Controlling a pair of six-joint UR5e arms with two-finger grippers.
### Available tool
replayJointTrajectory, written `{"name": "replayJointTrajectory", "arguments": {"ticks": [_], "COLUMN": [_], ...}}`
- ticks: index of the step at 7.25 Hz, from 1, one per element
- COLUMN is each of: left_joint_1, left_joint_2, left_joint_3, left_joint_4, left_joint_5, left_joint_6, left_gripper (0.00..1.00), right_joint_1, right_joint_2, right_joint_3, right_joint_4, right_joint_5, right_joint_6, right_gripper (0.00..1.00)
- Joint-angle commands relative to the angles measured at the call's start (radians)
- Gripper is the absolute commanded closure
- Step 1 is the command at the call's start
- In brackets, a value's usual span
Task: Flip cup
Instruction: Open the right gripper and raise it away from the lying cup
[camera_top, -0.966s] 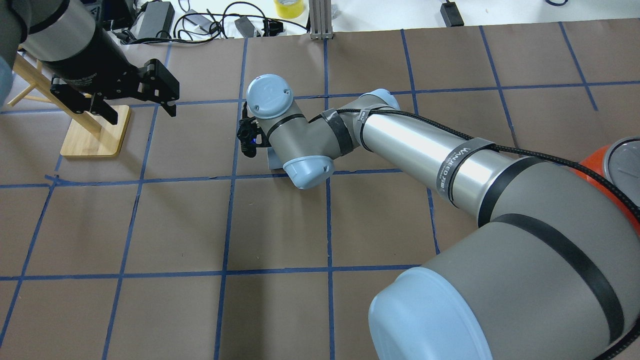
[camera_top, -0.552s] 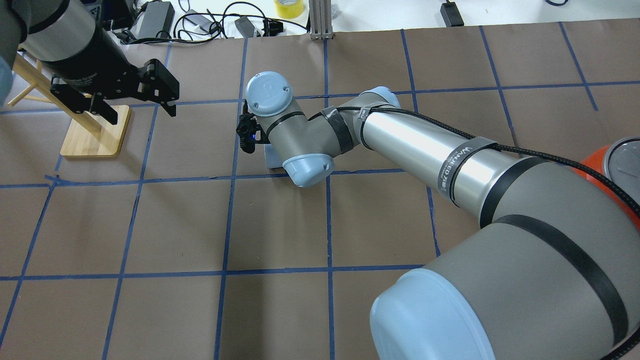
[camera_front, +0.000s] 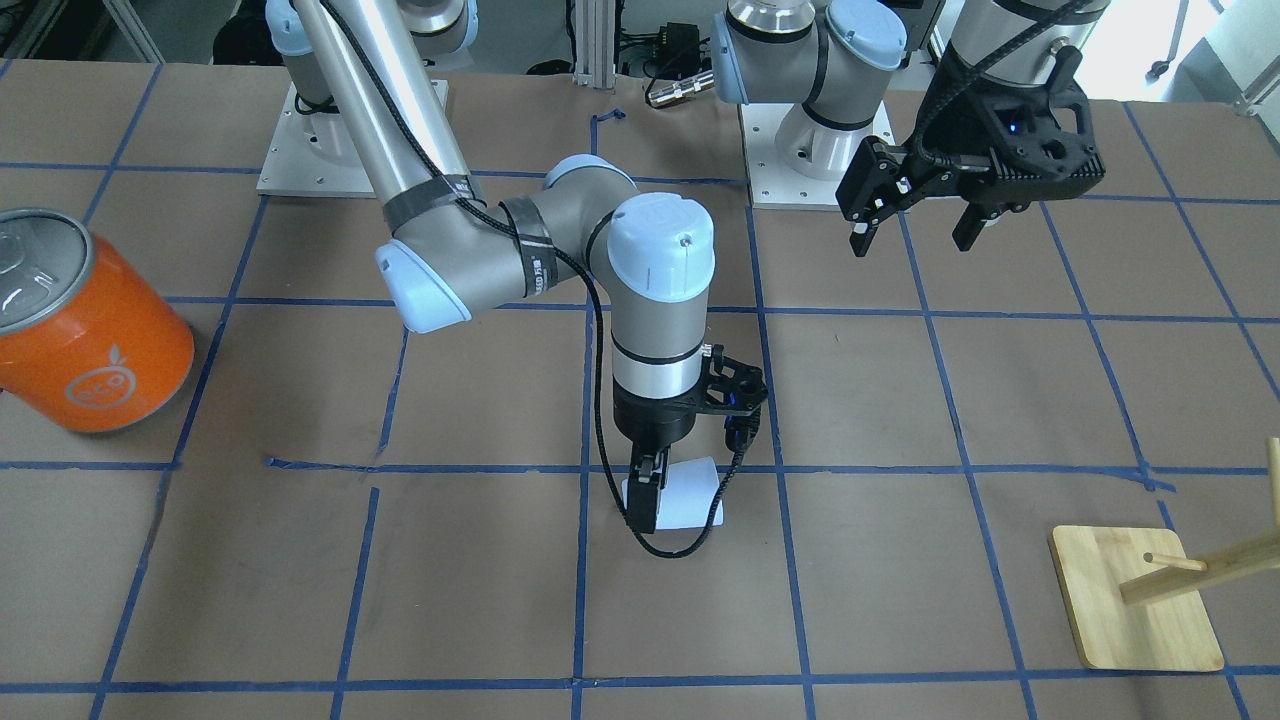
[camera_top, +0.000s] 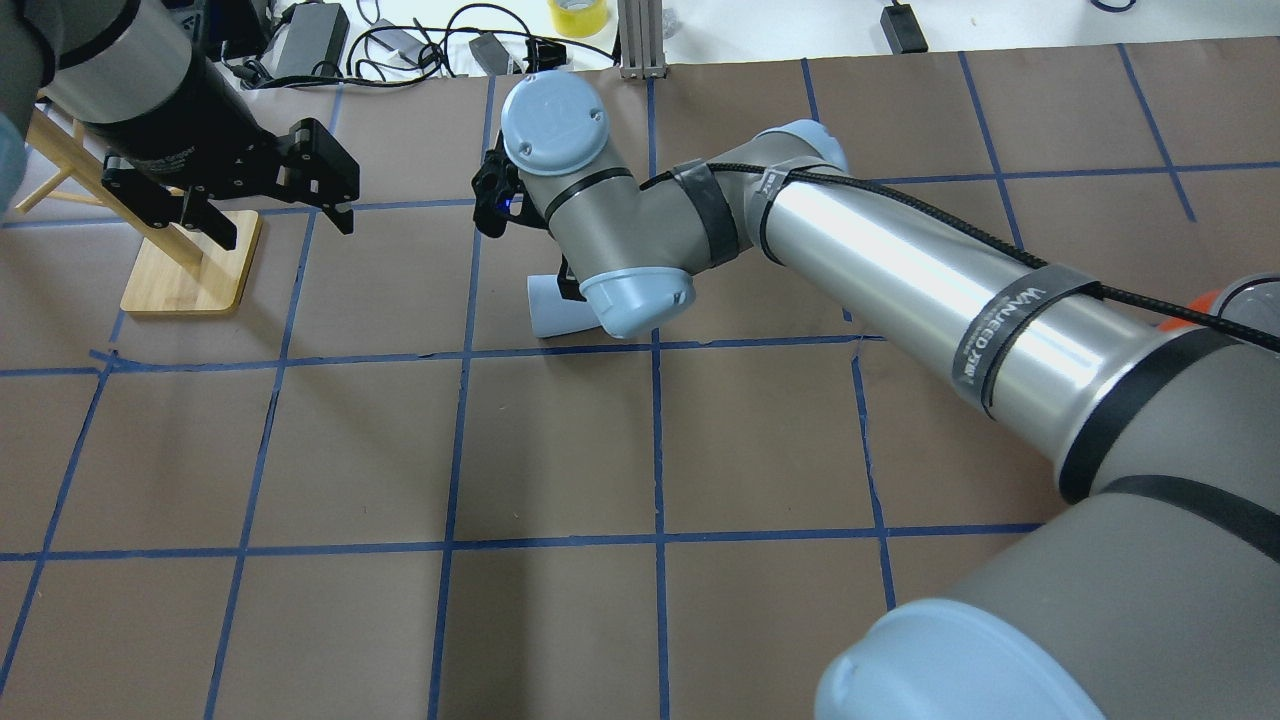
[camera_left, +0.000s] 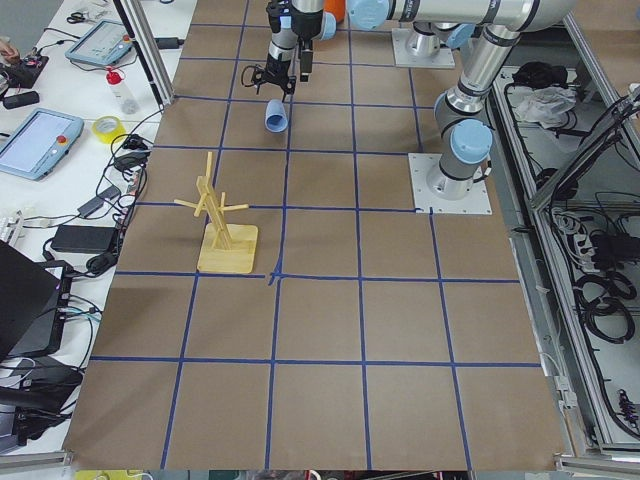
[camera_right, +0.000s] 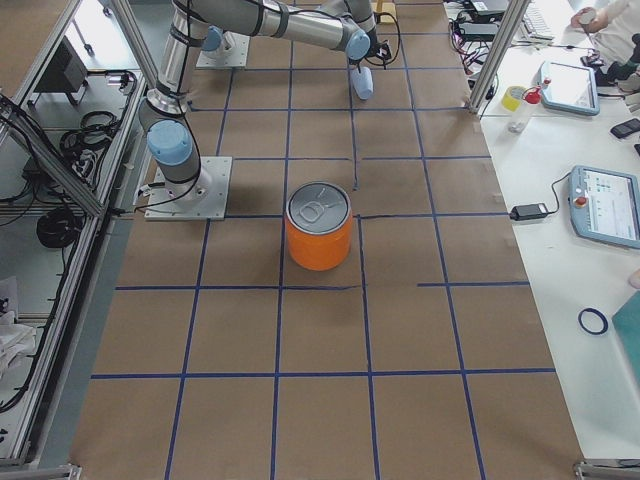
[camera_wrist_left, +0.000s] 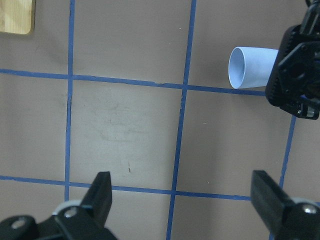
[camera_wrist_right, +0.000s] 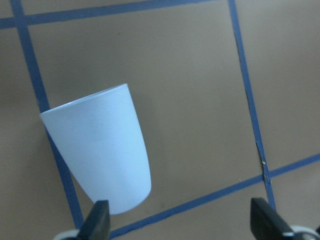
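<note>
Centrally in the front view, cup (camera_front: 690, 495) lies on its side on desk (camera_front: 300, 600), mouth toward frame right. Right pincer (camera_wrist_right: 182, 224) sits low over its closed end w/ fingers spread wide, gripping nothing. Cup looks light, stiff and smooth, so likely to roll or skid; probably best pinched across the wall approx. mid-body. Left pincer (camera_front: 912, 240) hovers upper right, likewise spread, empty. Can (camera_front: 90, 340) far left and rack (camera_front: 1135, 610) lower right are both well apart; neither obstructs.

An orange can (camera_right: 319, 240) stands mid-table; beyond it the cup (camera_right: 362, 83) sits just under the right arm (camera_right: 290, 25)
</note>
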Motion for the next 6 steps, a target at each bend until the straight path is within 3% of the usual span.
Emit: {"name": "replayJointTrajectory", "arguments": {"ticks": [1,2,4,5,6], "left_joint_1": [0.008,0.017,0.028,0.028,0.028], "left_joint_2": [-0.036,-0.077,-0.227,-0.325,-0.396], "left_joint_3": [-0.015,-0.051,-0.21,-0.243,-0.239], "left_joint_4": [0.022,0.11,0.463,0.577,0.595], "left_joint_5": [-0.016,-0.101,-0.142,-0.144,-0.178], "left_joint_6": [0.009,0.013,0.015,0.013,0.013], "left_gripper": [0.0,0.0,0.0,0.0,0.0], "right_joint_1": [-0.153,-0.251,-0.344,-0.352,-0.362], "right_joint_2": [-0.083,-0.114,-0.253,-0.301,-0.331], "right_joint_3": [0.013,0.015,0.015,0.015,0.01], "right_joint_4": [0.098,0.172,0.389,0.475,0.525], "right_joint_5": [0.001,0.005,0.057,0.056,0.068], "right_joint_6": [0.186,0.221,0.685,0.833,0.862], "right_gripper": [0.0,0.0,0.0,0.0,0.0]}}
